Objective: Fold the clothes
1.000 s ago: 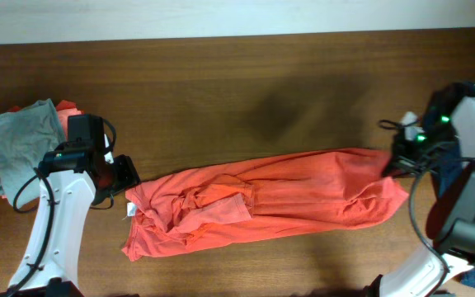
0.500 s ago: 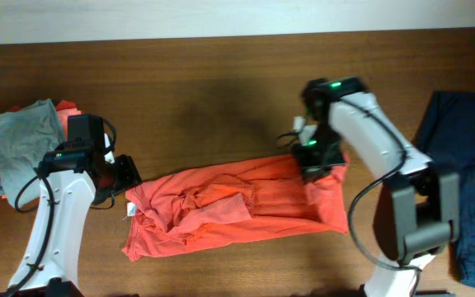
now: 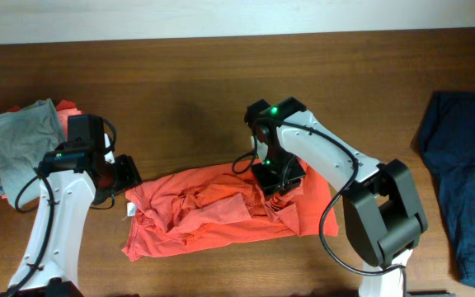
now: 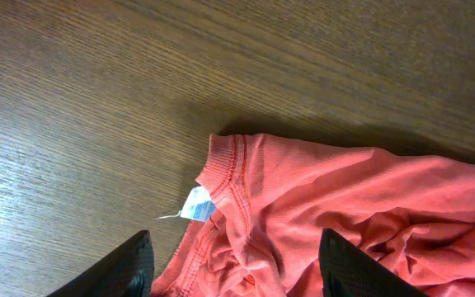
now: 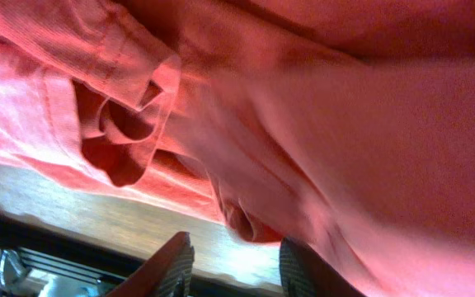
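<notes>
Both empty, fingers apart: left gripper point(image 4: 237, 257) is hovering at the orange shirt's point(image 3: 221, 208) collar point(image 4: 226, 165), right gripper point(image 5: 236, 252) over its middle.

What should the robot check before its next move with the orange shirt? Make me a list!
1. Left claw open by the collar: ok.
2. Right claw open over the shirt's middle: ok.
3. Orange shirt lying smooth: not ok, bunched and wrinkled.
4. Whole shirt on the table: ok.
5. Navy garment apart from the shirt: ok.
</notes>
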